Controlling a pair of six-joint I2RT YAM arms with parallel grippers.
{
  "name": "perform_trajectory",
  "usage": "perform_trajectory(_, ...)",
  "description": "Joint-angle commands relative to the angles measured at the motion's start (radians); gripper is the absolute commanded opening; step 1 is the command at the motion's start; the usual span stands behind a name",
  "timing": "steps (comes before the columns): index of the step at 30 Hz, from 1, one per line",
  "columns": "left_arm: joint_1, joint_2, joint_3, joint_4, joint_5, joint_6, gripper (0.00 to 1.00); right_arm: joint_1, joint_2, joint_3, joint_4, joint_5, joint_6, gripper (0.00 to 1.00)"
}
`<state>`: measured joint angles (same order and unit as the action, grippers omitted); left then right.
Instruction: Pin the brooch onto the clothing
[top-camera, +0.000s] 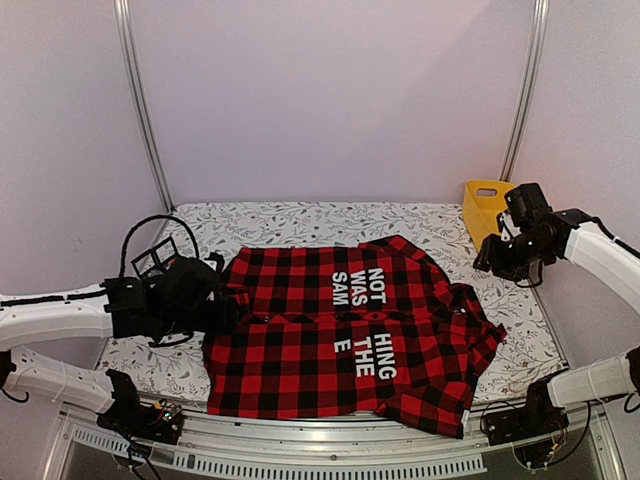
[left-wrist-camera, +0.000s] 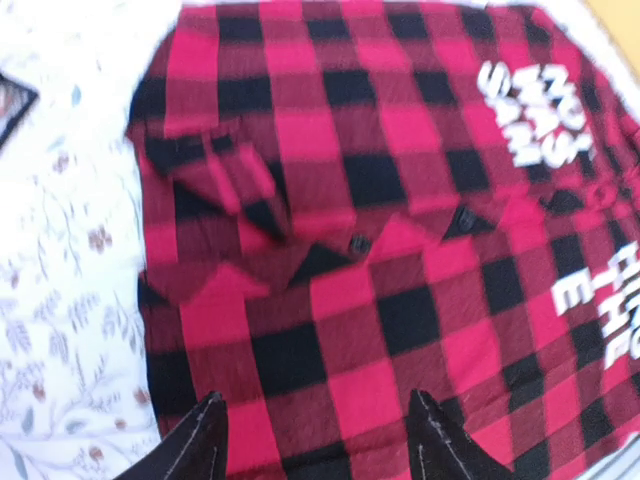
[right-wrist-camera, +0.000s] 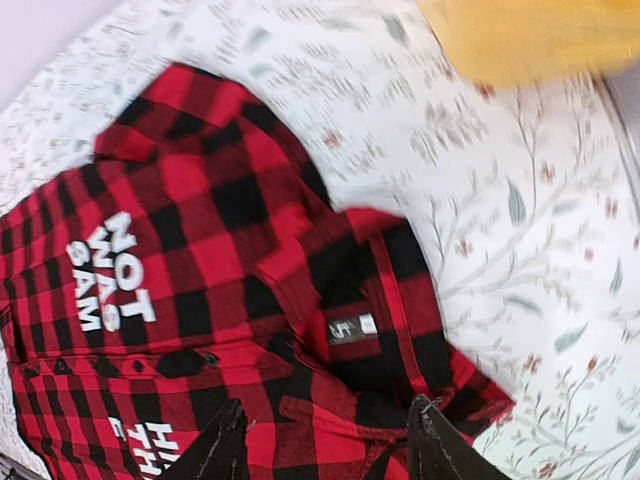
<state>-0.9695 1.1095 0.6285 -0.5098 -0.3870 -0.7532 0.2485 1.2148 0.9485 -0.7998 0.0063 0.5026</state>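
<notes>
The clothing (top-camera: 340, 335), a red-and-black checked shirt with white block letters, lies spread flat on the flower-patterned table. My left gripper (top-camera: 222, 300) is over the shirt's left edge. In the left wrist view it (left-wrist-camera: 315, 440) is open above the checked cloth (left-wrist-camera: 380, 250), with nothing between its fingers. My right gripper (top-camera: 497, 256) hangs in the air beyond the shirt's right side. It (right-wrist-camera: 325, 450) is open too, looking down on the collar and its small grey label (right-wrist-camera: 352, 328). The brooch shows in no view.
A yellow bin (top-camera: 484, 205) stands at the back right corner, close behind the right gripper, and its blurred edge (right-wrist-camera: 530, 35) shows in the right wrist view. A small black framed object (top-camera: 155, 258) lies at the left, and a cable loops over my left gripper. The patterned table cover (top-camera: 300, 222) surrounds the shirt.
</notes>
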Motion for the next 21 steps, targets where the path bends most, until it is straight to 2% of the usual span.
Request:
perform_trajectory(1, 0.18, -0.104, 0.042, 0.253, 0.052, 0.277, 0.63, 0.002, 0.025, 0.234, 0.018, -0.04, -0.154, 0.56)
perform_trajectory(5, 0.368, -0.077, 0.082, 0.379, 0.227, 0.364, 0.74, 0.003, 0.156, 0.421, 0.05, -0.095, -0.293, 0.64)
perform_trajectory(9, 0.464, 0.048, 0.158, 0.404, 0.327, 0.426, 0.84, 0.003, 0.307, 0.559, 0.088, -0.157, -0.364, 0.75)
perform_trajectory(12, 0.544, 0.169, 0.219, 0.417, 0.415, 0.435, 0.87, 0.002, 0.438, 0.636, 0.134, -0.191, -0.393, 0.81)
perform_trajectory(16, 0.644, 0.346, 0.301, 0.448, 0.518, 0.394, 0.87, 0.004, 0.637, 0.808, 0.146, -0.242, -0.411, 0.82)
perform_trajectory(21, 0.673, 0.547, 0.421, 0.486, 0.553, 0.4, 0.87, 0.006, 0.927, 1.032, 0.136, -0.211, -0.452, 0.8)
